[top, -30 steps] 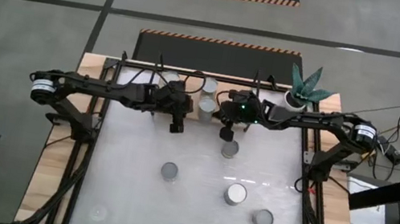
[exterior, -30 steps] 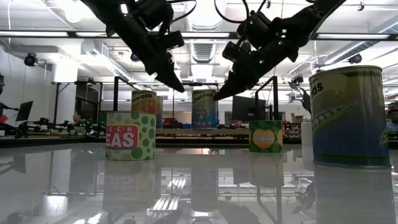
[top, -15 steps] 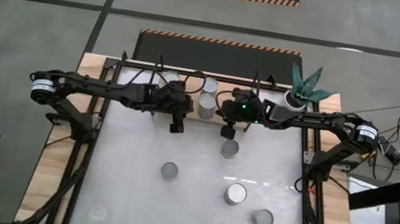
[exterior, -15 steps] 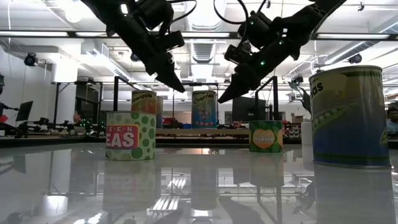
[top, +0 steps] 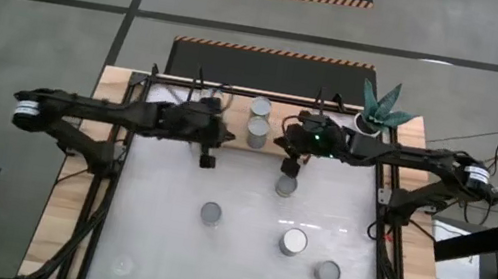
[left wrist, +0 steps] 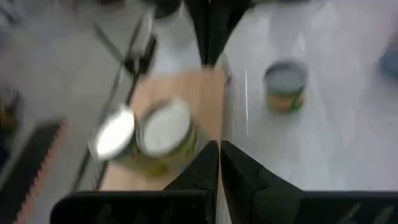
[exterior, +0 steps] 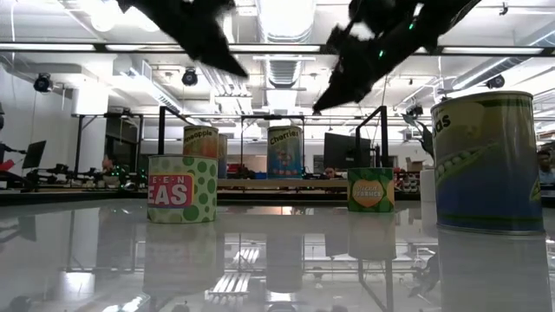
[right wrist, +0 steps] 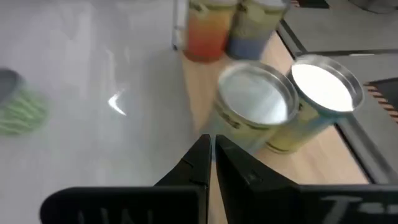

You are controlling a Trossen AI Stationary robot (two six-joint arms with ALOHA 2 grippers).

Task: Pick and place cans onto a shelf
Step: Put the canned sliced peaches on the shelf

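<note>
Two cans (top: 260,108) (top: 257,133) stand upright on the wooden shelf (top: 237,107) at the table's far edge. They show as silver lids in the left wrist view (left wrist: 165,127) and the right wrist view (right wrist: 258,102). Two more cans (right wrist: 208,28) stand farther along the shelf. Several cans stand on the white tabletop (top: 286,185) (top: 210,214) (top: 293,241) (top: 326,271). My left gripper (top: 207,160) is shut and empty, in the air left of the shelf cans. My right gripper (top: 290,167) is shut and empty, in the air right of the shelf cans.
A white plant pot (top: 365,125) with a green plant stands at the shelf's right end. Black frame rods (top: 127,139) run along the table's sides. In the low view a large can (exterior: 487,160) stands close at the right and a green-dotted can (exterior: 182,189) at the left.
Both grippers have risen, staying shut and empty. My left gripper has gone a little toward the table's left edge, my right gripper a little toward the right edge. No can has moved.
</note>
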